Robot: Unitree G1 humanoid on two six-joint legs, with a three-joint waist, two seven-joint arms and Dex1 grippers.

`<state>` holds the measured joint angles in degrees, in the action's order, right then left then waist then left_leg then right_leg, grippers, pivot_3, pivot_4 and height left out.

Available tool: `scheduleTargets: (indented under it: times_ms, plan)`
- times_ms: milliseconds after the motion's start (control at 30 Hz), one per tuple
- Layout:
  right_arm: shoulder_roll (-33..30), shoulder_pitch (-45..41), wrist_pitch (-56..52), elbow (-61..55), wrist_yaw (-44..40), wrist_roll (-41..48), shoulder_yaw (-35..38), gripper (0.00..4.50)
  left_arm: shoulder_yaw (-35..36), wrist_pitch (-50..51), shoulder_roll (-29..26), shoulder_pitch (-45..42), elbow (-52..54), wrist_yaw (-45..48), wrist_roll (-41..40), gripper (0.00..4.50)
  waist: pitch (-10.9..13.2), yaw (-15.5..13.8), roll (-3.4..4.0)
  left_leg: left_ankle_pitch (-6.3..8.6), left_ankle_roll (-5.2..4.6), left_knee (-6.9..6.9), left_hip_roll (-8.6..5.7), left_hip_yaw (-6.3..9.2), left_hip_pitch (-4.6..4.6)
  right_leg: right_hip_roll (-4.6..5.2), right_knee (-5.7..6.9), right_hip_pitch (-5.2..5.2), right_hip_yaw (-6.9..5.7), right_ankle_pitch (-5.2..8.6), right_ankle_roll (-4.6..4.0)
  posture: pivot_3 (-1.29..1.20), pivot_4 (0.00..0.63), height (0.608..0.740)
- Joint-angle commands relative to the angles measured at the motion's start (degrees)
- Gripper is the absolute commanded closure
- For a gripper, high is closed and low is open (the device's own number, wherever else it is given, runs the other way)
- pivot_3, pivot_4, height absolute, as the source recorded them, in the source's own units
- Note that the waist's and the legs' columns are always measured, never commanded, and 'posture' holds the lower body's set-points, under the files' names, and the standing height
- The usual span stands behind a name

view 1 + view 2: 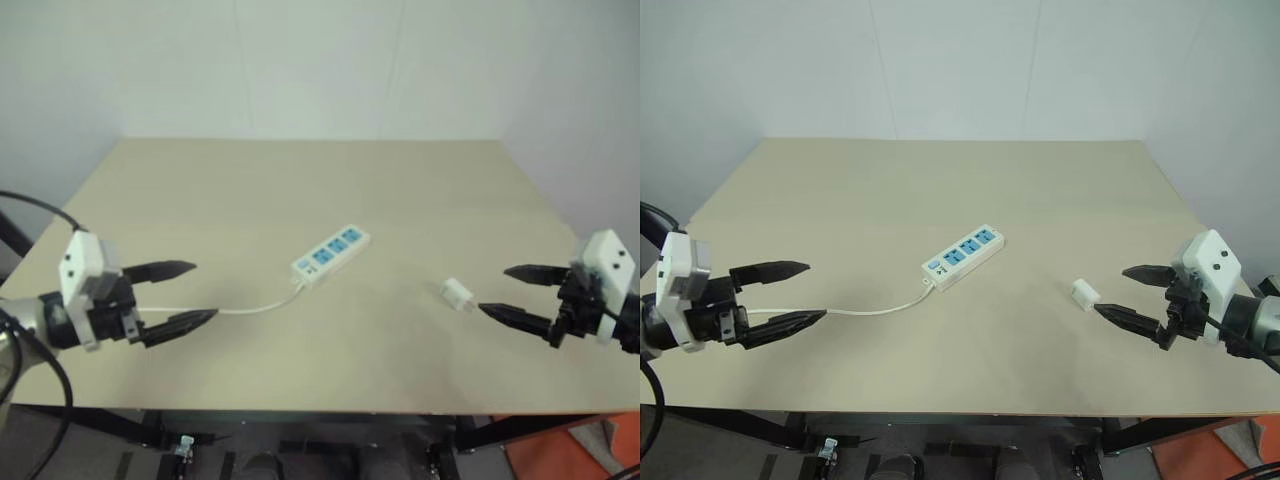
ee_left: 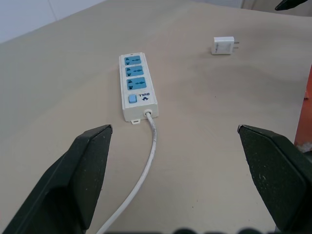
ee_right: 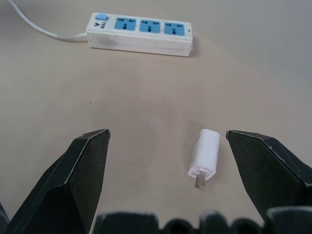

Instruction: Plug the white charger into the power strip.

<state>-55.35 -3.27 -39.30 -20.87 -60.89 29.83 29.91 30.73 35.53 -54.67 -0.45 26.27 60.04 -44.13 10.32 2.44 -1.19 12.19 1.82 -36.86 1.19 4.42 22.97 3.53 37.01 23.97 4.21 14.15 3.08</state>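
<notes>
Charger (image 1: 457, 294) lies on its side on the table (image 1: 300, 190), right of the strip (image 1: 331, 256) and well apart from it. Not plugged in. In my right wrist view its prongs point back toward my gripper, away from the strip.

Strip sits near the table's middle, flat, sockets up, angled: switch end nearer me and to the left, far end away and to the right. Three blue sockets, all free. Cord (image 1: 262, 308) leaves the switch end and runs left across the table toward my left gripper (image 1: 188, 293).

My right gripper (image 1: 505, 291) is right of the strip, just past the charger. Jaws spread wide, nothing between them. Lower fingertip is well above the charger's level; it doesn't touch. Points left, tilted slightly down.

My left gripper is left of the strip, well apart from it, over the table's left part. Jaws spread wide too, empty. The cord passes well below the lower finger, no contact. It points right, toward the strip.
</notes>
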Motion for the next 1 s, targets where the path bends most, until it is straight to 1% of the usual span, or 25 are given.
scheduleTargets:
  times_ms: [33,433,500,600,700,867,1000]
  plan:
    - [-1.3,0.1,0.0,-1.8,0.8,1.2,1.8,0.00,0.1,-0.4,-0.3,-1.0,1.0,-0.5,-0.8,0.02,0.0,0.0,0.00,0.00,0.00,0.00,0.00,0.00,0.00,0.00,0.00,0.00,0.00,0.00,0.00,0.00,0.150,0.740]
    - [-1.9,0.4,0.4,-1.7,2.0,1.7,1.2,0.00,-1.6,-0.5,0.1,-2.0,1.0,-2.1,-1.1,0.02,0.0,0.0,0.00,0.00,0.00,0.00,0.00,0.00,-0.01,0.00,0.01,0.00,0.00,0.00,0.00,0.00,0.150,0.740]
    - [-1.8,-0.3,0.3,-1.6,2.3,2.0,0.7,0.00,-5.0,-0.5,1.5,-4.6,0.1,-5.2,0.5,0.02,0.0,-0.1,0.00,0.00,0.00,-0.01,0.00,0.00,-0.02,0.00,0.01,-0.03,0.01,-0.01,0.00,0.00,0.150,0.740]
    - [-1.7,-1.5,0.6,-1.6,2.9,2.0,-0.9,0.00,-14.8,-2.3,5.3,-10.6,-3.0,-10.5,7.6,0.02,0.0,-0.5,0.00,0.00,0.00,-0.05,-0.02,0.00,-0.15,0.00,0.01,-0.22,0.01,-0.01,0.02,0.00,0.150,0.740]
    - [-1.8,-2.9,0.4,-1.7,3.3,2.3,-1.8,0.00,-23.9,-2.5,9.3,-17.3,-8.1,-14.4,14.5,0.02,0.0,-0.6,-0.04,0.01,0.00,-0.04,-0.04,0.04,-0.58,0.00,-0.16,-0.77,-0.03,-0.01,0.06,0.00,0.150,0.740]
    - [-1.5,-4.5,0.6,-2.2,4.1,2.8,-2.6,0.00,-36.3,-2.3,14.1,-23.5,-18.1,-13.2,22.0,0.02,0.0,-0.4,-0.09,0.02,-0.02,-0.01,-0.06,0.06,-0.58,0.00,-0.21,-0.79,-0.02,-0.03,0.08,0.00,0.150,0.740]
    - [-1.5,-5.6,0.7,-2.6,4.4,3.6,-4.1,0.00,-41.8,-3.6,20.2,-27.7,-28.2,-13.5,26.6,0.02,0.1,-0.4,-0.11,0.02,-0.02,-0.02,-0.08,0.06,-0.58,0.01,-0.18,-0.79,-0.02,-0.05,0.05,0.00,0.150,0.740]
